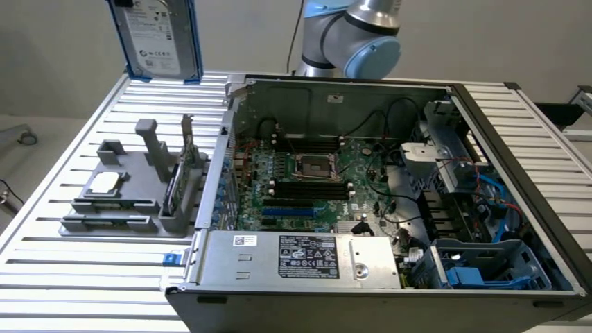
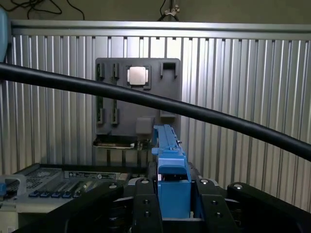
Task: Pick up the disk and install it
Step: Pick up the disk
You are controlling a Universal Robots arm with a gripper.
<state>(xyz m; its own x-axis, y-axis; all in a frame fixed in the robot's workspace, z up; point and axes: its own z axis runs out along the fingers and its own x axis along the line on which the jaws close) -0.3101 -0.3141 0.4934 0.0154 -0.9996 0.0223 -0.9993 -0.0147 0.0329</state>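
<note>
Exterior view: the disk (image 1: 152, 35) hangs upright over the far corner of the slatted table (image 1: 55, 229) at the exterior view's left. Its long axis runs nearly vertical and its white-labelled face is turned toward the camera, with the blue carrier rails down both long sides. The picture's top edge cuts off its upper part, along with whatever holds it there. Its lower edge is well clear of the table.

It is well apart from the open computer case (image 1: 518, 139). Inside the case are the motherboard, a grey power supply box (image 1: 296, 257) at the near side and a blue drive cage (image 1: 490, 267) at the near corner on the exterior view's right. A grey fixture (image 1: 120, 208) on the table beside the case carries a small processor chip (image 1: 105, 182). Part of the robot arm (image 1: 356, 35) shows behind the case.

In the wrist view the gripper (image 2: 174, 194) is clamped on the disk (image 2: 171, 160). Its black fingers (image 2: 144, 204) press the blue carrier from both sides. The disk is seen edge-on here, its length pointing away from the camera, so its label and flat faces are hidden. A black cable (image 2: 194, 112) crosses the picture and covers a strip of the fixture (image 2: 137, 97), where the chip (image 2: 137, 76) sits.
</note>
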